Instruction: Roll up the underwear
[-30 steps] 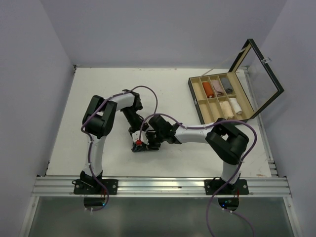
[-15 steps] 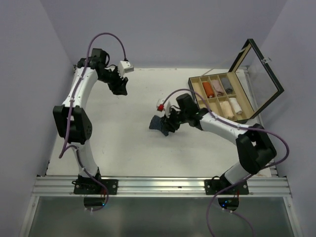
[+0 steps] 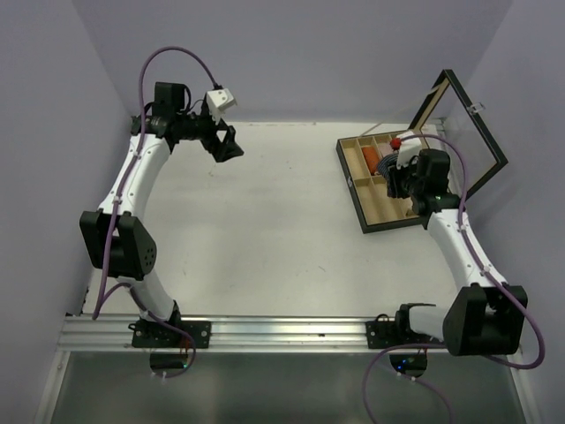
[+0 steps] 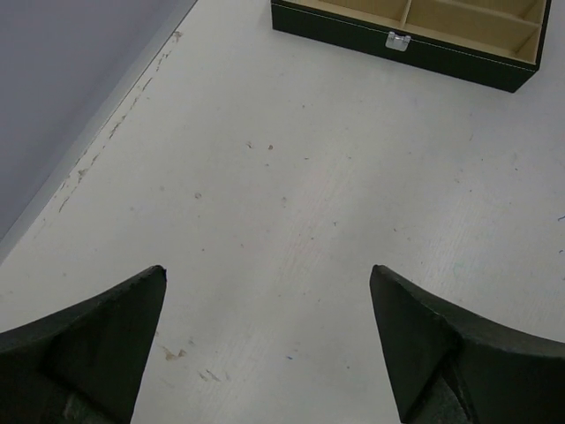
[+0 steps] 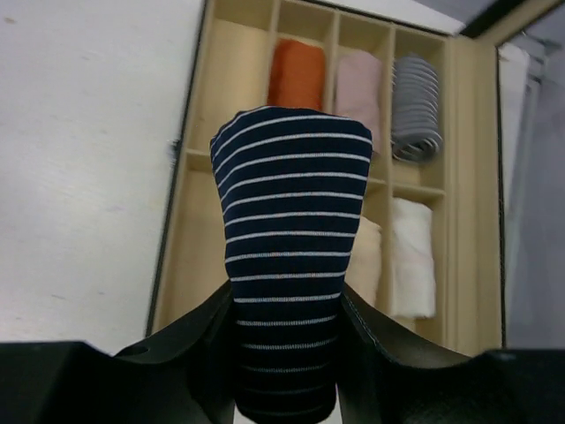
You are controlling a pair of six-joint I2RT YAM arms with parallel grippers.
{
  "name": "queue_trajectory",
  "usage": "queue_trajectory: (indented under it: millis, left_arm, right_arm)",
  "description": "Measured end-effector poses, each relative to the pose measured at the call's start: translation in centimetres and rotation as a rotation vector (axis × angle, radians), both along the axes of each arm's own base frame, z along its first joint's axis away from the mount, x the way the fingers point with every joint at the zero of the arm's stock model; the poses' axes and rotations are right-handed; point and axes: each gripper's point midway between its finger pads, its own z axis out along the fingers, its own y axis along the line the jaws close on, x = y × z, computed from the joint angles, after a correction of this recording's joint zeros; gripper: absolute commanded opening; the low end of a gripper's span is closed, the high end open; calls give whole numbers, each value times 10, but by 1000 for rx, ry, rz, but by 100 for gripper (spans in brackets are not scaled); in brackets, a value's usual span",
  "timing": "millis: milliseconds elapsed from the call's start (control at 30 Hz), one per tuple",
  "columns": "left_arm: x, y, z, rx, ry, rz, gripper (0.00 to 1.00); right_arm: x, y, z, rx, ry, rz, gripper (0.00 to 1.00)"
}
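The navy underwear with thin pale stripes [image 5: 287,221] is rolled into a tight bundle. My right gripper [image 5: 288,296] is shut on its lower part and holds it above the wooden box [image 5: 196,132]. From above, the navy roll [image 3: 386,163] and right gripper [image 3: 395,170] hang over the box's middle and right compartments. A pale pink roll [image 5: 359,79] and a beige roll [image 5: 365,256] lie in compartments. My left gripper [image 3: 226,147] is raised at the far left back, open and empty. In its wrist view the left gripper [image 4: 267,269] has only bare table between its fingers.
The box [image 3: 351,184] stands at the back right, its glass lid [image 3: 468,132] propped open toward the right wall. An orange roll [image 5: 297,75], a grey striped roll [image 5: 415,106] and a white roll [image 5: 412,256] fill other compartments. The box's latch side [image 4: 402,41] faces the left gripper.
The right arm carried the navy roll from the table's middle to above the box. The left arm let go, swung to the far left back, and its jaws opened wide.
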Motion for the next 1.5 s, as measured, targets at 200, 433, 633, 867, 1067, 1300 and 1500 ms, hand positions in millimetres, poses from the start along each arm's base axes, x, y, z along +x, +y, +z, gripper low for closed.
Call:
queue_trajectory:
  millis: [200,433,633,867,1067,1300,1500]
  left_arm:
    - [7,-2,3,-26,1,24,100]
    - [6,-2,-13,-24,53,32,100]
    - [2,-1,-27,-17,109,32,100]
    - [-6,-1,-42,-15,166,38,100]
    - [-7,-1,-43,-24,184,48,100]
    - [-6,-3,-51,-32,219,53,100]
    - [-7,-3,-59,-33,253,55,100]
  right_arm:
    - [-11,-42,-37,-146,61,-160,0]
    - [4,-63,-83,-292,109,-185,0]
    - [12,-64,-110,-329,151,-158,0]
    - [18,-47,-115,-348,128,-115,0]
    - [8,-30,-137,-366,158,-57,0]
    - [10,-34,-143,-366,157,-58,0]
    - [15,-36,-151,-259,212,2,0]
